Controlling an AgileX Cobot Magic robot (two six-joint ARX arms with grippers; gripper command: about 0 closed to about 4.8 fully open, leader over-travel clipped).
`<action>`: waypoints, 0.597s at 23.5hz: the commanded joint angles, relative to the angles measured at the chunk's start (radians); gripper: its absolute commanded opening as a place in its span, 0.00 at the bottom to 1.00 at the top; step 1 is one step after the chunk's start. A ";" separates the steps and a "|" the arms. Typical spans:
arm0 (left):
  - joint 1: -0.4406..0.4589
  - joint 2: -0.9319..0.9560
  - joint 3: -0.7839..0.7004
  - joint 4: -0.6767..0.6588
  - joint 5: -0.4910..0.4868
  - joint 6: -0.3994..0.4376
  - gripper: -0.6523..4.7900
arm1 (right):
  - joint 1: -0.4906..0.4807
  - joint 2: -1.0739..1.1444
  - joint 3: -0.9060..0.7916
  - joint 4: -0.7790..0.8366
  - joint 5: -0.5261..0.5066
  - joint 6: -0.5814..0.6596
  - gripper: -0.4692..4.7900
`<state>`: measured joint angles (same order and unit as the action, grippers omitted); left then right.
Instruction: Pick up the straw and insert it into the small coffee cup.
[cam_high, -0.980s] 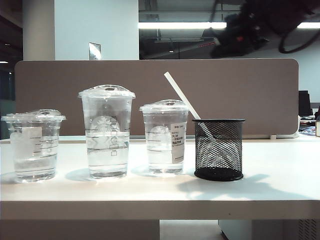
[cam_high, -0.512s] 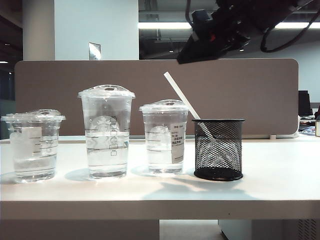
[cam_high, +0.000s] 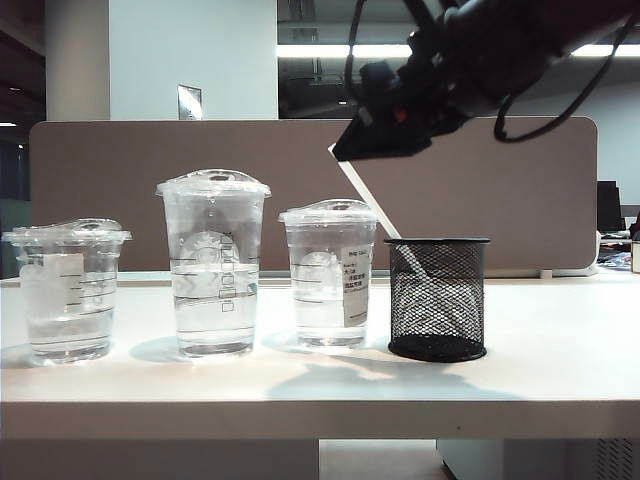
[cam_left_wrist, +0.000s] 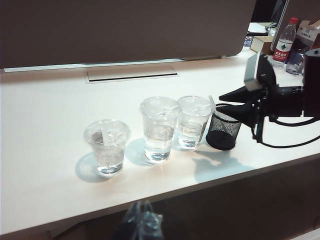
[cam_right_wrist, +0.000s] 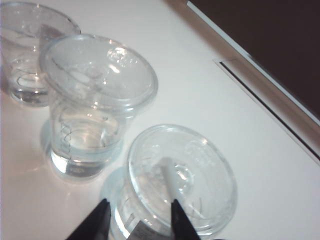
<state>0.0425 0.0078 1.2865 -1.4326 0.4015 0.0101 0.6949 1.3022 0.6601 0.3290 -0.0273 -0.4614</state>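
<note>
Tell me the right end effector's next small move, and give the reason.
Probably lower the right end effector slightly and close on the straw. Its jaws stand open just short of the straw's top end, which leans out of the mesh holder, not yet gripped.

Two dark fingertips (cam_right_wrist: 102, 220) of the right gripper (cam_right_wrist: 137, 220) stand apart above a lidded clear cup (cam_right_wrist: 200, 200), the white straw (cam_right_wrist: 172, 182) tip beyond them (apparently untouched), with two more lidded cups (cam_right_wrist: 97, 80) beyond on the white table (cam_right_wrist: 215, 110).

White straw (cam_high: 372, 203), black mesh holder (cam_high: 437, 299), clear cups, white table (cam_high: 560, 340), black right pincer (cam_right_wrist: 136, 220)
</note>
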 joint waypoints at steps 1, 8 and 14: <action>0.000 0.001 0.002 -0.002 0.003 0.001 0.11 | 0.001 0.018 0.005 0.025 0.003 0.000 0.42; 0.000 0.002 0.002 -0.002 0.003 0.001 0.11 | -0.001 0.041 0.013 0.079 0.006 0.000 0.42; 0.000 0.002 0.002 -0.002 0.003 -0.004 0.11 | -0.011 0.085 0.047 0.089 0.009 0.000 0.42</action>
<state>0.0429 0.0078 1.2865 -1.4326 0.4015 0.0086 0.6868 1.3796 0.6903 0.3985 -0.0227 -0.4614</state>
